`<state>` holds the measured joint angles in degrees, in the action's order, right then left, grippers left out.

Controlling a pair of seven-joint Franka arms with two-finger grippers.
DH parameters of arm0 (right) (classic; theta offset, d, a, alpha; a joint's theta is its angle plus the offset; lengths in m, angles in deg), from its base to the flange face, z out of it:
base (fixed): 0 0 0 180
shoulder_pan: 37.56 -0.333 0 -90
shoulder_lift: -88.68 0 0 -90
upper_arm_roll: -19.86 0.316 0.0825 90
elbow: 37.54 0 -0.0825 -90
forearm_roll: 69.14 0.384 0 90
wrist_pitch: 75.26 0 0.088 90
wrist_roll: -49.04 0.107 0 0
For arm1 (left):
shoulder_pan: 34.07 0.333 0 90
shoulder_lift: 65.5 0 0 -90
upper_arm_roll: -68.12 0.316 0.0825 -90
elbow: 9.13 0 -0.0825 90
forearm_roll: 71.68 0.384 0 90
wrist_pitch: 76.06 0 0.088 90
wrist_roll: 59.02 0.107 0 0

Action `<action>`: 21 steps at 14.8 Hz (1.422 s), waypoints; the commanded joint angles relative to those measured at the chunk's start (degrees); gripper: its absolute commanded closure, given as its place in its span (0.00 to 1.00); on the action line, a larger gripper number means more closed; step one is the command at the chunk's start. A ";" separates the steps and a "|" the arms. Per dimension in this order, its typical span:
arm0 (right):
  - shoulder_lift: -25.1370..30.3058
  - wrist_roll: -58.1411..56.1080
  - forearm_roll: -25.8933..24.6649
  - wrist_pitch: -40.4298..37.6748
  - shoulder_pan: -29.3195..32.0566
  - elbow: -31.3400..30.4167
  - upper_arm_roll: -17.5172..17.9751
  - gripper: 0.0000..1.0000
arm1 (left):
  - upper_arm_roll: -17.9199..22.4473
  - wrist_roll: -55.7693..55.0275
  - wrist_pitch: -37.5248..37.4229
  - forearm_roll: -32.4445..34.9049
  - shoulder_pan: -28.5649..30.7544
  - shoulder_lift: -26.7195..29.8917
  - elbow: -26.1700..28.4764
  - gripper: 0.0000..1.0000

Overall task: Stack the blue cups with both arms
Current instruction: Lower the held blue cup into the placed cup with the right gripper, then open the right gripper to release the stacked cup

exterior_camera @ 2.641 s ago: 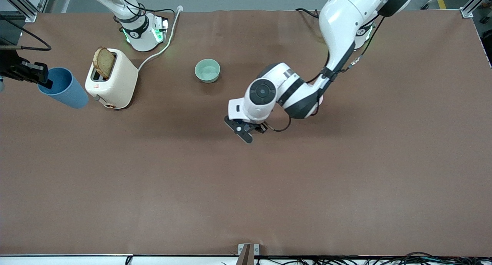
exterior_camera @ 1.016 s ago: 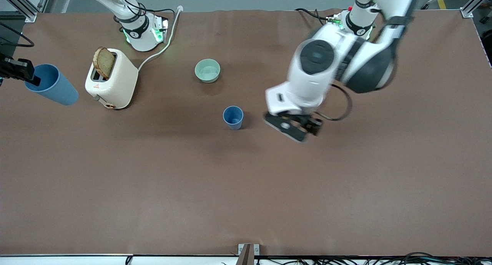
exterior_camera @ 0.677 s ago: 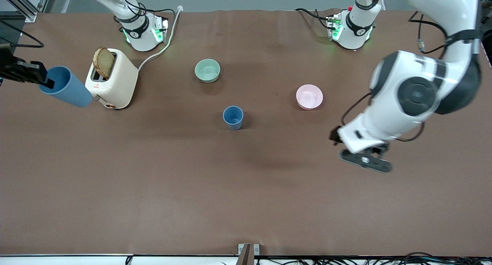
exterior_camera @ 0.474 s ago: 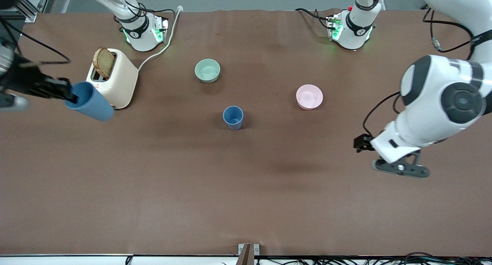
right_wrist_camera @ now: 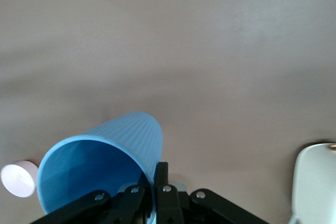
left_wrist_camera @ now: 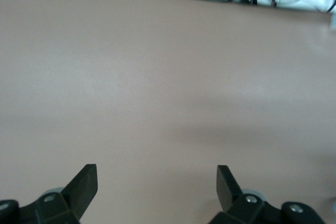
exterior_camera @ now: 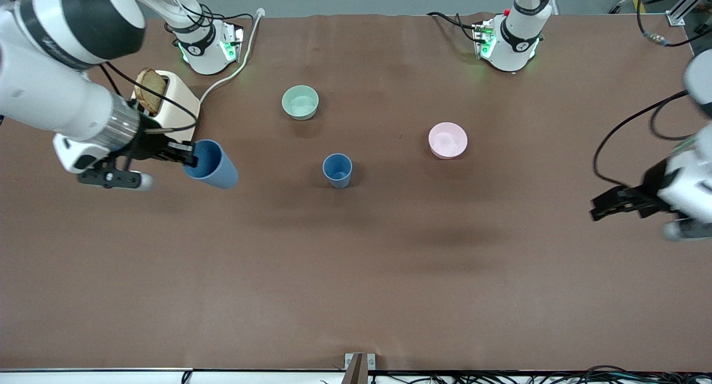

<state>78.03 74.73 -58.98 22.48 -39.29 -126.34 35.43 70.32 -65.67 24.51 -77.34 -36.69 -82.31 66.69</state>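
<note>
One blue cup (exterior_camera: 337, 170) stands upright on the table between the mint-green bowl and the front camera. My right gripper (exterior_camera: 189, 154) is shut on the rim of the second blue cup (exterior_camera: 211, 164), holding it tilted in the air over the table beside the toaster; in the right wrist view the cup (right_wrist_camera: 100, 161) fills the lower part, its wall pinched between the fingers (right_wrist_camera: 161, 182). My left gripper (exterior_camera: 609, 205) is open and empty over the table at the left arm's end. In the left wrist view its fingertips (left_wrist_camera: 84, 182) are wide apart above bare table.
A cream toaster (exterior_camera: 172, 103) with a bread slice (exterior_camera: 147, 89) stands near the right arm's base. A mint-green bowl (exterior_camera: 300, 102) and a pink bowl (exterior_camera: 448, 140) sit on the brown table (exterior_camera: 356, 272).
The left arm has let go of its cup on the table and swung away to its end. The right arm has carried its cup from the table's end toward the middle.
</note>
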 commanded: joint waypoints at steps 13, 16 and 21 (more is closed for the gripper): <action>0.10 29.07 -4.44 25.91 -0.65 -21.58 20.56 0.98 | -2.03 0.94 -7.85 3.11 2.27 13.38 8.54 0.00; -0.08 31.18 -4.53 27.77 -0.91 -21.77 21.00 0.99 | -2.11 0.94 -3.73 3.20 2.88 15.93 13.80 0.00; -0.96 32.67 -6.63 32.25 -1.53 -24.93 21.70 0.99 | -2.20 0.94 -2.84 3.72 2.44 15.50 14.09 0.00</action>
<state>76.46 105.10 -63.89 52.23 -40.69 -149.12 56.57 68.31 -65.21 20.58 -75.10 -34.10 -67.84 79.83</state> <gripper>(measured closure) 0.947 0.000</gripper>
